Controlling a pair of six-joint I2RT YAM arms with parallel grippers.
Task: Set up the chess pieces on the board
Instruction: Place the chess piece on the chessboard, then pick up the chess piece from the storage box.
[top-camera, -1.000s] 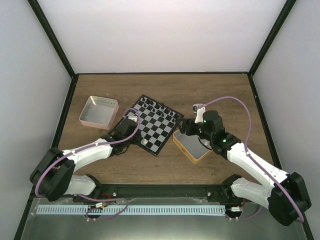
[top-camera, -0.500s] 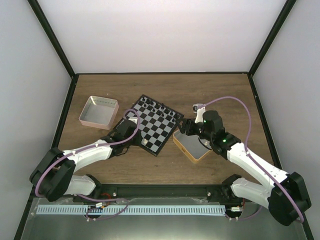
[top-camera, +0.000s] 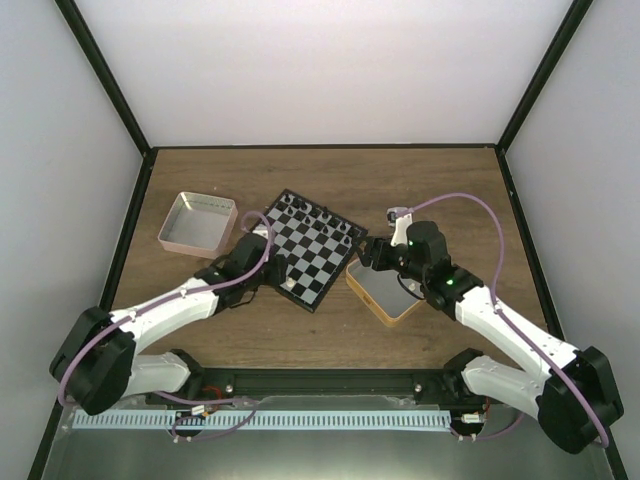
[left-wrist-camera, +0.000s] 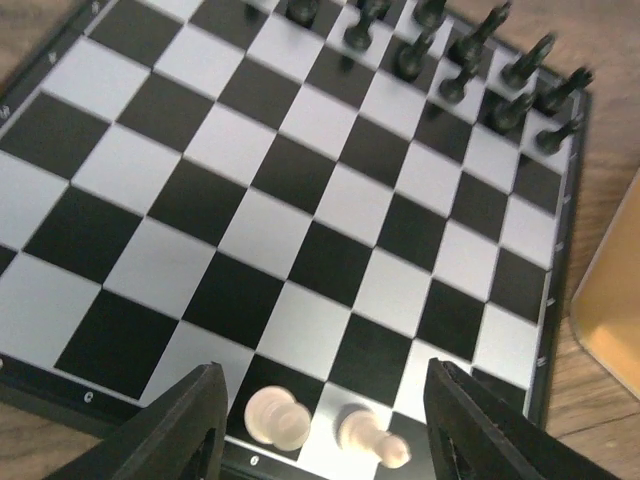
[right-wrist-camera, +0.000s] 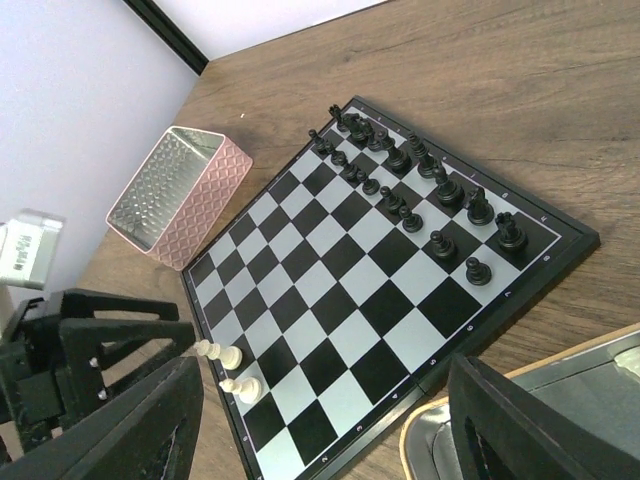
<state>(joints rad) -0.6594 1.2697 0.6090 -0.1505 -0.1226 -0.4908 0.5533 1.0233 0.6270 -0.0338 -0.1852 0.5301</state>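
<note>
Left gripper (left-wrist-camera: 322, 392): jaws apart, holding nothing, low over the board's near-left edge.
White pieces (left-wrist-camera: 278, 418): two, side by side in the board's edge row, between the left fingers (left-wrist-camera: 185, 425) and touching neither.
Board (top-camera: 318, 248): mid-table, turned cornerwise, between the two tins.
Black pieces (right-wrist-camera: 420, 190): crowded along the two far rows.
Right gripper (right-wrist-camera: 325, 385): spread wide, empty, hanging over the yellow tin (top-camera: 388, 295) at the board's right corner.
Pink tin (top-camera: 197, 222): left of the board, apart from it.
</note>
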